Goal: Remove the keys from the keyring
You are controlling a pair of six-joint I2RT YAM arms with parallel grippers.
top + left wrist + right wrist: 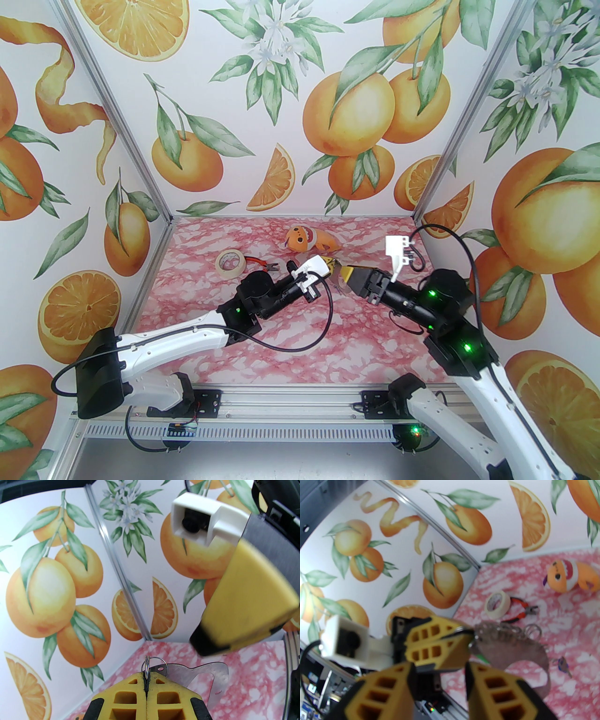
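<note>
Keyring (211,671) midair, clear of walls (300,140) | left tool (146,679) pinches it | right tool (439,667) spread

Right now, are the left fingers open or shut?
Shut. The left fingers press together with no gap, pinching a small ring of the keyring.

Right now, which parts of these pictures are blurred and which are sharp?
Left wrist view: the right tool is smeared and blurry, the left tool and keyring crisp. Right wrist view: keyring soft, tape roll and pliers sharper. Top view: evenly lit, sharp.
</note>
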